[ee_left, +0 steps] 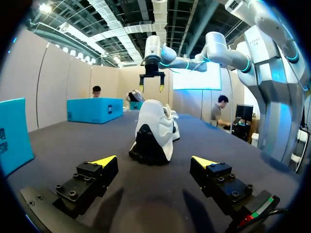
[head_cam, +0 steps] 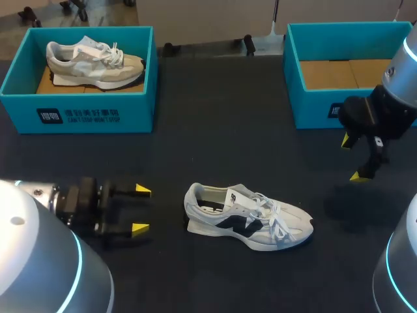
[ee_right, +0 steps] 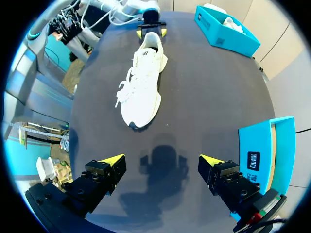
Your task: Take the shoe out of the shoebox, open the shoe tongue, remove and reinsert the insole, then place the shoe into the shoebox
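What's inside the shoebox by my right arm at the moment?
That shoebox shows only a bare brown cardboard floor, with no shoe in sight. Its near wall hides the front strip of the floor, and the right arm covers its right end.

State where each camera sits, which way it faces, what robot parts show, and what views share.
Head view: above and behind, looking down on the table; left arm and right arm enter from the sides, jaws open.
Left wrist view: low on the left arm, facing the shoe heel-on; own open jaws, right arm beyond.
Right wrist view: high on the right arm, looking down at the shoe toe-on; own open jaws, left arm beyond.
Shared: all show the shoe; each wrist view shows the other arm.
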Motion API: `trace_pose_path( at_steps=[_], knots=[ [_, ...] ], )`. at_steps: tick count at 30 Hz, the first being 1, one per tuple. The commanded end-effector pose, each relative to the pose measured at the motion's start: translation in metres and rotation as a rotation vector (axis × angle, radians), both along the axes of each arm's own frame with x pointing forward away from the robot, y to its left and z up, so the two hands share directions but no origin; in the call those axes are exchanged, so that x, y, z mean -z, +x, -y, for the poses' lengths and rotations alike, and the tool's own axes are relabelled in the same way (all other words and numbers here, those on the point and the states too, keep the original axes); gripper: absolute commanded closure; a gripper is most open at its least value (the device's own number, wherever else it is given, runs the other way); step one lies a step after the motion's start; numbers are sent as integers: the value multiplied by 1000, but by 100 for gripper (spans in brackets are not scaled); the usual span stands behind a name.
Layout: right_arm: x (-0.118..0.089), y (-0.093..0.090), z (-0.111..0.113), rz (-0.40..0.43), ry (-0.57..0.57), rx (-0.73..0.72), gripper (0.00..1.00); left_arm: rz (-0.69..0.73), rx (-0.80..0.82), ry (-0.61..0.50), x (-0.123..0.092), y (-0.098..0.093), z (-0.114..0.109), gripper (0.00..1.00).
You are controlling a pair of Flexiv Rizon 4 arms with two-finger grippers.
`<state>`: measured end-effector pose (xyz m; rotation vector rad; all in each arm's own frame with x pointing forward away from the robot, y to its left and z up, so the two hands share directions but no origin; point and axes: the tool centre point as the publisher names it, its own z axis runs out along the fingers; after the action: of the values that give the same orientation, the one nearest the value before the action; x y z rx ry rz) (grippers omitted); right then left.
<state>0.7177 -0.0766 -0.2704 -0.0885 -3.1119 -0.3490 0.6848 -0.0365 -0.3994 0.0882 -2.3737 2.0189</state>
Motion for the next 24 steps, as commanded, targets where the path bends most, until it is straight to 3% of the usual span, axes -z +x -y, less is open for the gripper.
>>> trace_pose_path(
  at_steps=[1, 6, 19, 24],
  knots=[
    [0, -1, 0, 1, -1, 1, 0, 0, 4, -6, 4, 3, 1, 0],
    [0, -1, 0, 1, -1, 1, 0, 0, 4, -6, 4, 3, 1, 0],
    [0, -1, 0, 1, -1, 1, 0, -31, 97, -35, 17, 38, 33, 0],
    [0, -1, 0, 1, -1, 1, 0, -37, 139, -25, 21, 40, 46, 0]
  ],
)
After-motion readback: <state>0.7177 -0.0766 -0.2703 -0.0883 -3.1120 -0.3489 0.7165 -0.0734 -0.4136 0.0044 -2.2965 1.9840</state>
